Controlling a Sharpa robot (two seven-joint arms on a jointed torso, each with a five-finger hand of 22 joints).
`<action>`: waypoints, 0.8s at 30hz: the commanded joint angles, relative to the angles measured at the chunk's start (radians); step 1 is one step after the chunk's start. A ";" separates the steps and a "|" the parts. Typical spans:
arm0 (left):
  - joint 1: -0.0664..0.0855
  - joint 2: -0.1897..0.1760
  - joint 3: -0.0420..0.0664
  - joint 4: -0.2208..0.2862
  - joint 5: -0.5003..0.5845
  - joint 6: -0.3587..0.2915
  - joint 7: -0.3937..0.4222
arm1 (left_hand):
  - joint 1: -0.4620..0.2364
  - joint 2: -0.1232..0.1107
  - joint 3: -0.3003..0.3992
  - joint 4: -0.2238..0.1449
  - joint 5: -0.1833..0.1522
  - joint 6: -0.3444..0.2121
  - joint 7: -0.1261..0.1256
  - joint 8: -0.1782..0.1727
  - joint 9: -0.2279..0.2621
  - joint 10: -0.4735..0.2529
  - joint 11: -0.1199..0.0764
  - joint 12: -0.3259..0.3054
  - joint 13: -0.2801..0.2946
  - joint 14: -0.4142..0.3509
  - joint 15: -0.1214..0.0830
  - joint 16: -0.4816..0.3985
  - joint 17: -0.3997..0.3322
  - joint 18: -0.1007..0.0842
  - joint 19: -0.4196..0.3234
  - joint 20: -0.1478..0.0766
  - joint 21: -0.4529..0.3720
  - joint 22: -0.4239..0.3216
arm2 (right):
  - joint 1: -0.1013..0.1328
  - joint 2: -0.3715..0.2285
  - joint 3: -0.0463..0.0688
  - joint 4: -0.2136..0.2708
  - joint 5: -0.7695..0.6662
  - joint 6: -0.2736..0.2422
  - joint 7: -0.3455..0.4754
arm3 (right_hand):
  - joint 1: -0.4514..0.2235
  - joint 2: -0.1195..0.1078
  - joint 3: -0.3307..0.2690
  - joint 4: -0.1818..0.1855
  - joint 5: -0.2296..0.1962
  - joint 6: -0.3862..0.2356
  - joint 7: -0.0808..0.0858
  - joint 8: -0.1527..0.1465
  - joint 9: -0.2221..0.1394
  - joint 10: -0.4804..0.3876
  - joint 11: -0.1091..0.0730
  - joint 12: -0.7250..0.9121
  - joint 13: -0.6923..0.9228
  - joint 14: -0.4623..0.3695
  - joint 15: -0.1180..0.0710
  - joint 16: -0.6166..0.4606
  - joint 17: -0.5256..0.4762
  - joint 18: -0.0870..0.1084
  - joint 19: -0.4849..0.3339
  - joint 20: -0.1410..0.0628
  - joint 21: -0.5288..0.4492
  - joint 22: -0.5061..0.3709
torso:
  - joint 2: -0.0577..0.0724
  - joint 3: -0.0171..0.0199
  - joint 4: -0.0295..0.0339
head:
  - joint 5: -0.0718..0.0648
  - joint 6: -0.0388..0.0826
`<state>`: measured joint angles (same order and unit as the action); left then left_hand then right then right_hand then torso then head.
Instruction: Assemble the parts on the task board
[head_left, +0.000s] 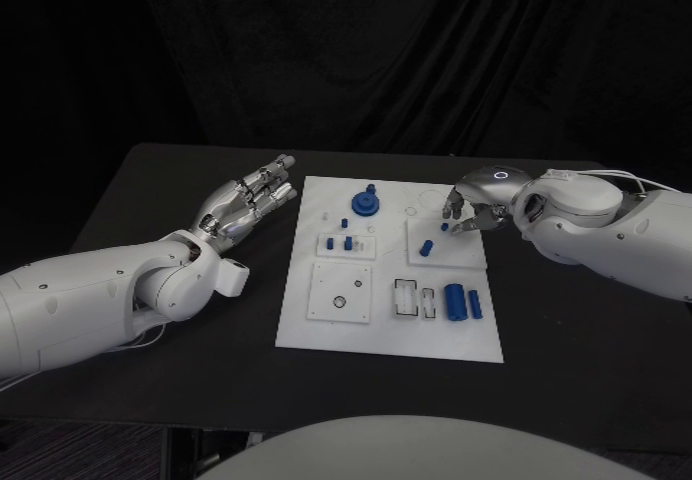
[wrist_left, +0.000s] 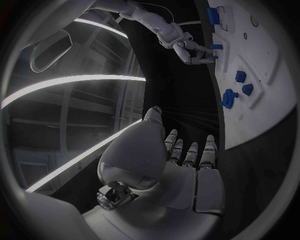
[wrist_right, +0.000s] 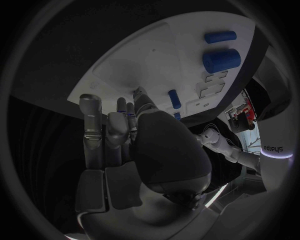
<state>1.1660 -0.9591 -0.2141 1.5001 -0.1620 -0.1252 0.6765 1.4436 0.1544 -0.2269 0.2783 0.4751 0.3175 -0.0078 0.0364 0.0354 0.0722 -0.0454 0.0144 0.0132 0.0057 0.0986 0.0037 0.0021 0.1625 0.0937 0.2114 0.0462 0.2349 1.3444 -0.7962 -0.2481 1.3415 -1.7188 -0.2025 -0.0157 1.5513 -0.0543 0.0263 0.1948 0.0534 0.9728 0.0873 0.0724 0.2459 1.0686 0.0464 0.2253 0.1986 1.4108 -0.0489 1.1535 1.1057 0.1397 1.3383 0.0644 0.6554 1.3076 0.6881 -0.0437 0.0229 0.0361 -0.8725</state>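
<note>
Head view shows us the right hand (head_left: 464, 212), fingers curled down and seemingly empty, above the small blue part (head_left: 428, 243) on the task board (head_left: 389, 335), far nearer than the left hand (head_left: 245, 203), whose fingers lie spread and empty.

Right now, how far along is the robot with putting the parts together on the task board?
Early, it seems. Done: a blue knobbed part stands upright at the far end of the task board. In hand: the right hand hovers over a small blue piece; whether it holds anything cannot be told. The left hand lies open beside the board. Left: two blue cylinders lie loose near the open slots.
</note>
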 joint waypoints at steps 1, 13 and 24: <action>-0.002 0.002 0.001 -0.001 0.001 0.015 0.137 | 0.009 0.000 0.001 -0.002 0.006 0.004 0.008 0.001 0.002 -0.001 0.009 -0.001 0.001 0.003 0.007 0.000 0.001 0.017 0.001 0.007 0.005 0.001 | -0.003 0.001 0.001 -0.002 -0.009 -0.044 0.006 | 0.008 -0.005 0.010 0.000 -0.005 -0.014 -0.002 -0.007 -0.004 0.010 0.000 -0.008 -0.003 0.003 0.005 0.001 0.001 -0.008 0.001 0.000 0.005 0.089 | -0.002 -0.0011 0.0011 | -0.001 0.000; -0.002 0.005 0.001 -0.007 0.001 0.018 0.131 | 0.021 0.004 0.004 -0.003 0.058 0.006 0.016 0.001 0.002 0.006 0.019 0.000 0.002 0.005 0.014 0.001 0.002 0.017 0.009 0.018 0.008 0.003 | -0.012 0.005 0.001 -0.011 0.020 -0.052 0.026 | -0.037 -0.015 0.024 0.012 -0.005 -0.039 0.002 0.002 -0.029 -0.036 0.019 -0.081 -0.037 -0.005 0.018 -0.009 -0.009 -0.007 -0.010 0.010 -0.012 0.084 | -0.002 -0.0032 0.0016 | 0.000 0.000; -0.003 0.009 0.001 -0.010 0.001 0.023 0.127 | 0.023 0.004 0.005 -0.003 0.066 0.007 0.017 0.001 0.002 0.007 0.020 0.001 0.002 0.006 0.015 0.001 0.002 0.018 0.013 0.019 0.010 0.010 | -0.019 0.008 0.001 -0.018 0.024 -0.047 0.028 | -0.054 -0.022 0.029 0.006 -0.005 -0.014 0.004 0.013 -0.024 -0.012 0.019 -0.076 -0.032 -0.007 0.020 -0.010 -0.009 -0.006 -0.014 0.012 -0.015 0.084 | -0.002 -0.0030 0.0005 | 0.002 0.000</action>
<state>1.1655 -0.9521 -0.2142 1.4896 -0.1616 -0.1190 0.6768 1.4578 0.1585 -0.2270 0.2784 0.5340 0.3235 0.0026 0.0364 0.0368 0.0775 -0.0329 0.0144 0.0141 0.0129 0.1057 0.0037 0.0027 0.1624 0.1079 0.2256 0.0499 0.2437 1.3275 -0.7888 -0.2478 1.3248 -1.6991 -0.2337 0.0086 1.5077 -0.0737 0.0490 0.1995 0.0534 0.9537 0.0920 0.0824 0.2201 1.0494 0.0664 0.1469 0.1664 1.4044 -0.0372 1.1460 1.0967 0.1399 1.3294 0.0733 0.6415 1.3078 0.6860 -0.0466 0.0242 0.0377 -0.8725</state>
